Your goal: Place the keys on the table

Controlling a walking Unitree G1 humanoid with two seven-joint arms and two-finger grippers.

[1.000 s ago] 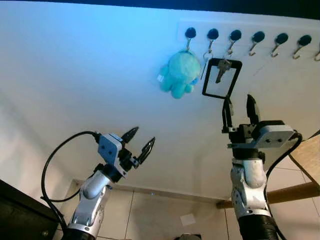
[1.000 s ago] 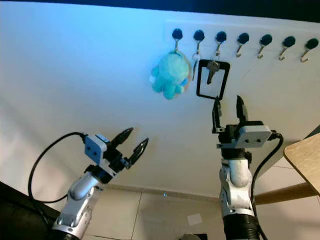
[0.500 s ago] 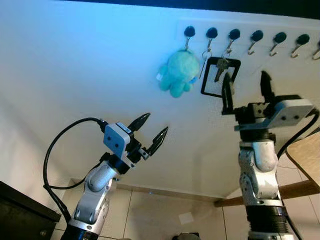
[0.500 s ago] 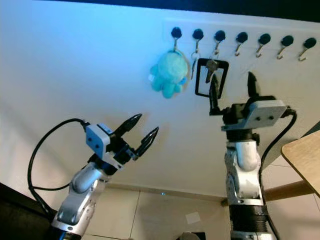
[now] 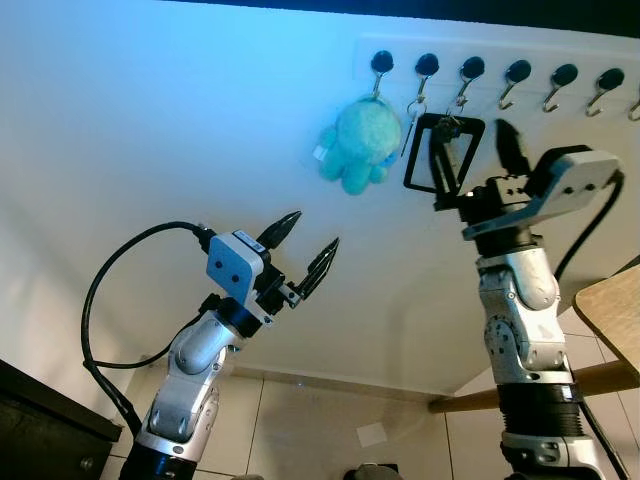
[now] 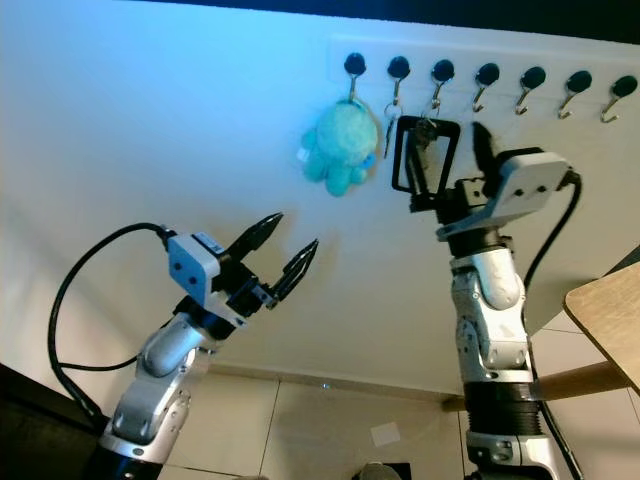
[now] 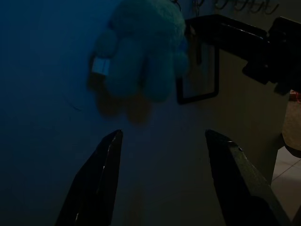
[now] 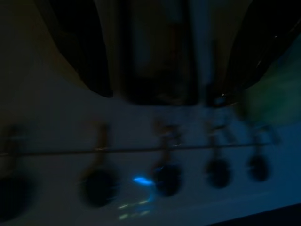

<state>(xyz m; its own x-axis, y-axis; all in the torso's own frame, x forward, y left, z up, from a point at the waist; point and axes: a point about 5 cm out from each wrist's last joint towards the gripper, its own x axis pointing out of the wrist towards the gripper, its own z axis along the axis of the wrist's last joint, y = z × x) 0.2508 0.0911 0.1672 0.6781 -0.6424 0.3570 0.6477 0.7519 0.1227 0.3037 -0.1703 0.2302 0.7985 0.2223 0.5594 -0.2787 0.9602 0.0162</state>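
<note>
Left eye view, upper right of the frame: we see the keys [image 5: 447, 128] hanging on a black rectangular loop [image 5: 441, 155] from the hook rack [image 5: 500, 72], beside a teal plush toy [image 5: 360, 145]. Our right gripper [image 5: 473, 150] is raised there, fingers spread wide — one finger overlaps the loop, though we cannot tell if it touches. Our left gripper [image 5: 305, 245] hangs mid-frame, also open and empty. Left wrist view adds the plush and loop [image 7: 200, 61] beyond its parted fingers [image 7: 94, 181]; right wrist view is dark and blurred, with a row of hooks [image 8: 160, 160]. A wooden table [image 5: 610, 310] edge sits lower right.
</note>
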